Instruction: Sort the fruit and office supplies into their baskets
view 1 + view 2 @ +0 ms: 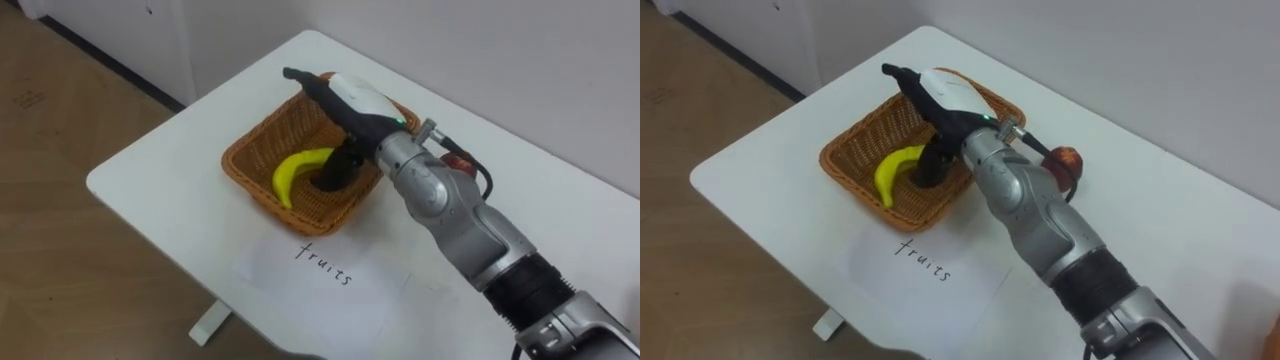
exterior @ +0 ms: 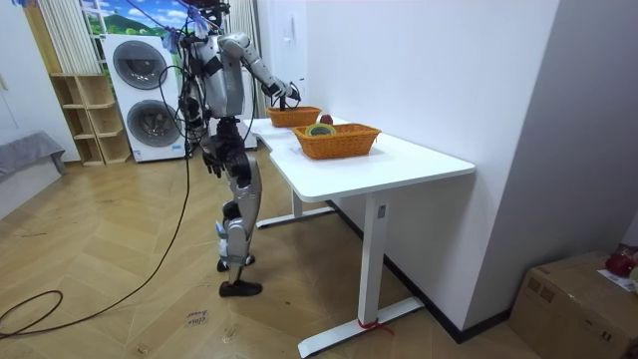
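Note:
A yellow banana (image 1: 297, 172) lies in the brown wicker basket (image 1: 252, 152) at the table's far left corner. My right hand (image 1: 357, 103) hangs over the basket's middle, its arm coming in from the lower right. One finger points straight out over the far rim and the dark thumb (image 1: 335, 170) reaches down beside the banana's end; the hand holds nothing. A red fruit (image 1: 1068, 160) lies on the table just behind my forearm, partly hidden. In the room view I stand at the table's end with my right hand (image 2: 286, 97) over the far basket (image 2: 294, 116).
A white sheet of paper (image 1: 322, 285) with handwriting lies in front of the basket. A second wicker basket (image 2: 336, 140) with several items stands further along the white table (image 2: 399, 165). The table's edge runs close to the basket's left side, with wooden floor below.

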